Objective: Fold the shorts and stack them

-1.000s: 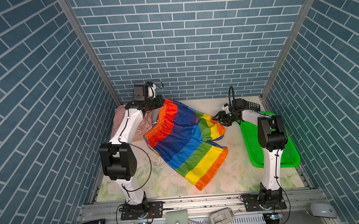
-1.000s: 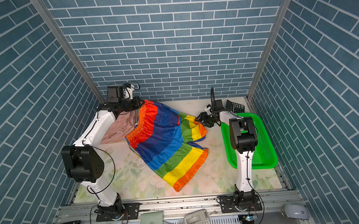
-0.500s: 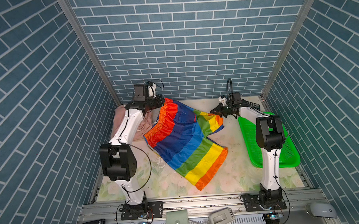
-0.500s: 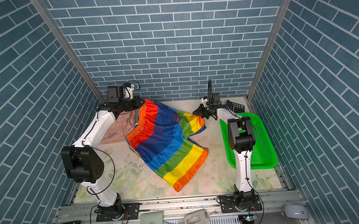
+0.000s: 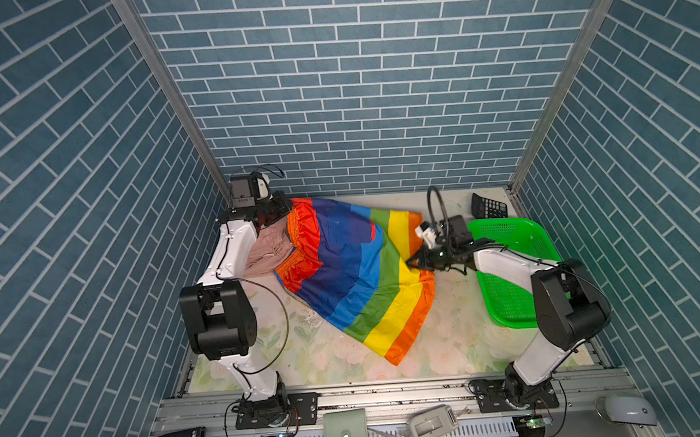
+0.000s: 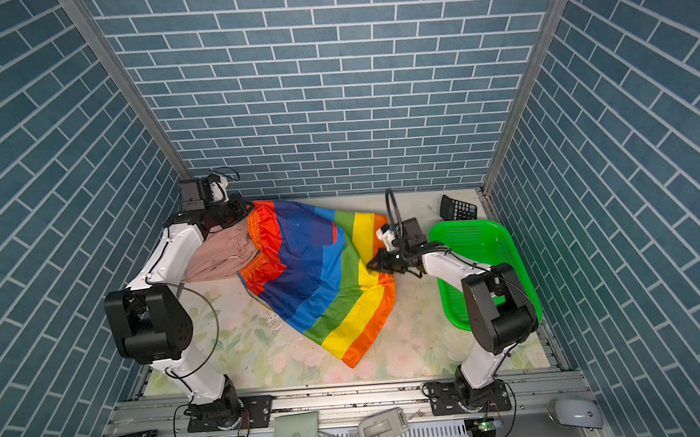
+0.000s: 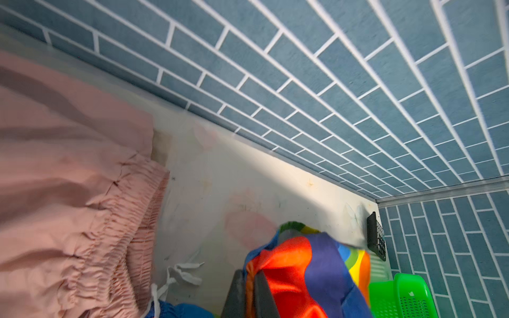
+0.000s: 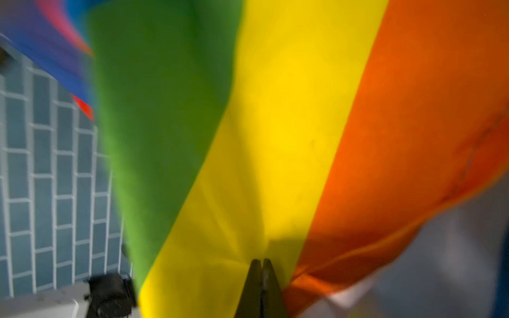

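The rainbow-striped shorts (image 5: 343,270) (image 6: 314,271) lie spread across the middle of the table. My left gripper (image 5: 283,209) (image 6: 247,207) (image 7: 249,275) is at the back left, shut on their red waistband. My right gripper (image 5: 412,260) (image 6: 371,264) (image 8: 260,261) sits at the right side of the shorts between the two legs. Its jaws are pressed together on the yellow cloth. The salmon pink shorts (image 5: 267,253) (image 6: 221,256) (image 7: 68,165) lie bunched at the back left, partly under my left arm. A white cord (image 7: 181,272) trails beside them.
A green mesh basket (image 5: 511,301) (image 6: 478,236) (image 7: 407,297) stands along the right side under my right arm. A black calculator (image 5: 488,209) (image 6: 458,209) (image 7: 376,239) leans in the back right corner. Brick-patterned walls close in three sides.
My right gripper went from open to shut, rose toward the back, then came forward and down to the gap between the legs. The far leg now lies spread wider. The left arm has moved left and slightly down.
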Motion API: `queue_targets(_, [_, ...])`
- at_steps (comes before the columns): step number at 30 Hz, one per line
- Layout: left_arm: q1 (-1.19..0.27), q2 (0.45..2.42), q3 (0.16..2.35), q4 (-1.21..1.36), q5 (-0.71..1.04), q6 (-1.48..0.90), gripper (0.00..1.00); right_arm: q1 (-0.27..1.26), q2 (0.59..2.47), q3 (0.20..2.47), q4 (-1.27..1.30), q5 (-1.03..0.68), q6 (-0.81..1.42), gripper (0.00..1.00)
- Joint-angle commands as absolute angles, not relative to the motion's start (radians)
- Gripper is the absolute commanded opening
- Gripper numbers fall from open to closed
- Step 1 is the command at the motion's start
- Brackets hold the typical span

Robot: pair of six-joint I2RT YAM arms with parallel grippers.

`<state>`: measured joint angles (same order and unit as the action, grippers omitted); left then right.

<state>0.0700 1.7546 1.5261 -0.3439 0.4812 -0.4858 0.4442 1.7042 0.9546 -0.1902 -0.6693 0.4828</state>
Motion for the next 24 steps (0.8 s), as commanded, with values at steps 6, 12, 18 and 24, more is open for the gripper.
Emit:
queue_targets(6, [0.064, 1.715, 1.450, -0.321, 0.544, -0.472, 0.00, 0.334, 1.621, 1.108, -0.370, -0.545, 0.395, 0.71])
queue_targets(12, [0.063, 1.701, 1.430, -0.328, 0.548, -0.460, 0.00, 0.257, 1.871, 1.349, -0.385, -0.518, 0.442, 0.78])
queue_targets(18, [0.059, 1.710, 1.427, -0.330, 0.558, -0.459, 0.00, 0.258, 2.093, 1.526, -0.333, -0.543, 0.497, 0.74])
queue_targets(24, [0.051, 1.717, 1.418, -0.322, 0.565, -0.455, 0.00, 0.261, 2.221, 1.611, -0.282, -0.574, 0.552, 0.57])
